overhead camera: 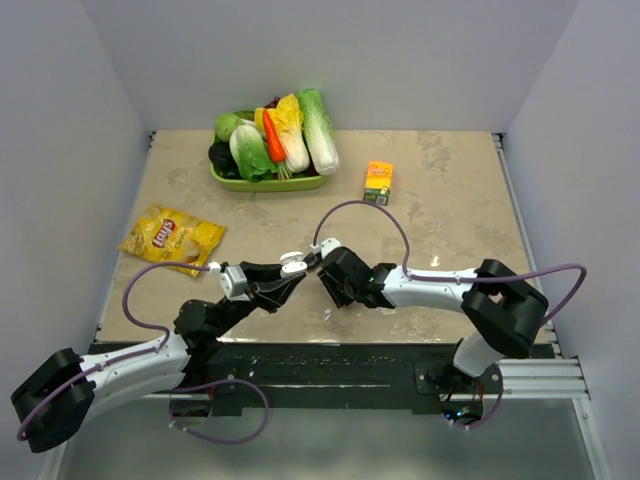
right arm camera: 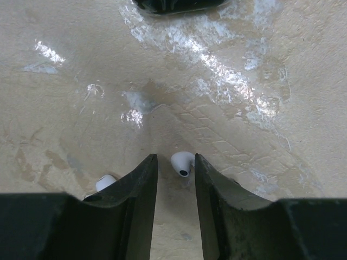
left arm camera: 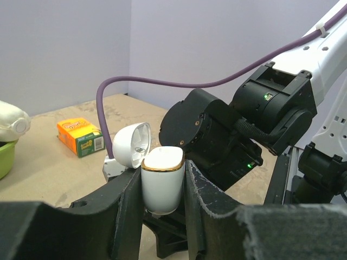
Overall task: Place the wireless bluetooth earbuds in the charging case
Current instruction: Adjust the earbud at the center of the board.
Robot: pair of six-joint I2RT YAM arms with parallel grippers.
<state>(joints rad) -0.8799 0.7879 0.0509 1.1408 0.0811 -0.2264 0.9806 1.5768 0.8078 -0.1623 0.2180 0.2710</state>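
A white charging case (left arm camera: 162,181) with a gold rim stands upright between the fingers of my left gripper (left arm camera: 162,167), which is shut on it. Its lid (left arm camera: 132,145) is flipped open to the back. In the top view the case (overhead camera: 294,264) is held above the table's near middle. My right gripper (right arm camera: 174,158) points down at the table, open, its fingers either side of a white earbud (right arm camera: 181,162) that lies against the right finger. Another white earbud (right arm camera: 105,182) lies just outside the left finger (right arm camera: 142,184). From above, the right gripper (overhead camera: 332,288) sits right beside the case.
A green tray (overhead camera: 265,183) of vegetables stands at the back. An orange juice box (overhead camera: 378,183) is to its right and a yellow chip bag (overhead camera: 170,238) lies at the left. The right arm's black wrist (left arm camera: 217,141) is close to the right of the case.
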